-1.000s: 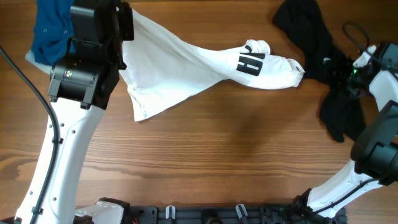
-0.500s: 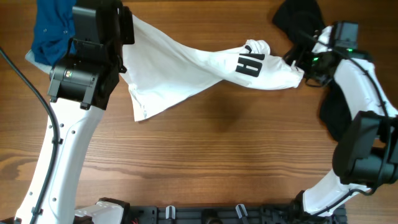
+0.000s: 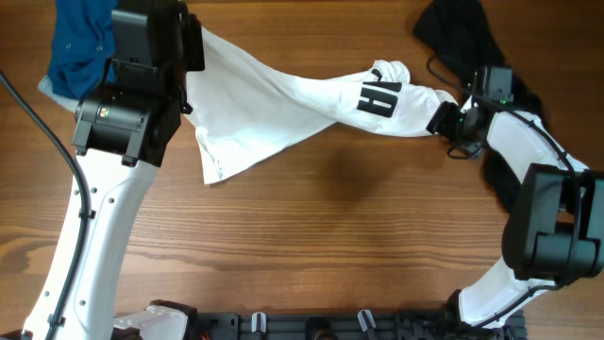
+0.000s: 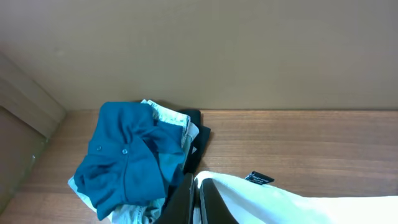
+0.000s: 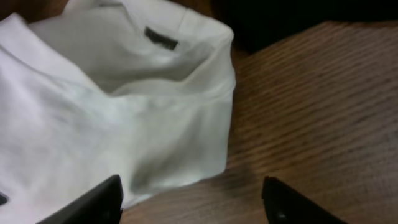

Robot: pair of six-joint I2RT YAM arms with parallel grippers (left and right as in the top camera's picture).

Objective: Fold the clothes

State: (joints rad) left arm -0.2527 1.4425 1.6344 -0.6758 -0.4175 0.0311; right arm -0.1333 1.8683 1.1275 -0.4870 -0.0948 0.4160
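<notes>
Left gripper (image 4: 196,186) is closed on the white shirt (image 3: 274,104), pinching one edge of it at the far left of the counter (image 3: 359,236). In the left wrist view the white cloth (image 4: 273,202) comes out directly from between the shut fingers. From this grip the shirt stretches to the right across the far half of the counter, like a twisted band. One loose corner hangs toward the near side. The black lettering (image 3: 379,96) shows on the right part, where the cloth is bunched and lies on the wood.

At this bunched end we find the right gripper (image 3: 442,120), low over the counter with its jaws apart and holding nothing. In its own view the two fingers (image 5: 102,196) stand wide. The folded hem of the shirt (image 5: 124,106) lies just ahead of them (we cannot tell if the left finger touches the cloth). A small dark label (image 5: 160,37) is sewn inside the hem.

Farther out, a black garment (image 3: 458,33) lies at the far right, behind the right arm. A blue garment (image 3: 80,42) sits at the far left on top of a pale grey garment (image 4: 165,115).
</notes>
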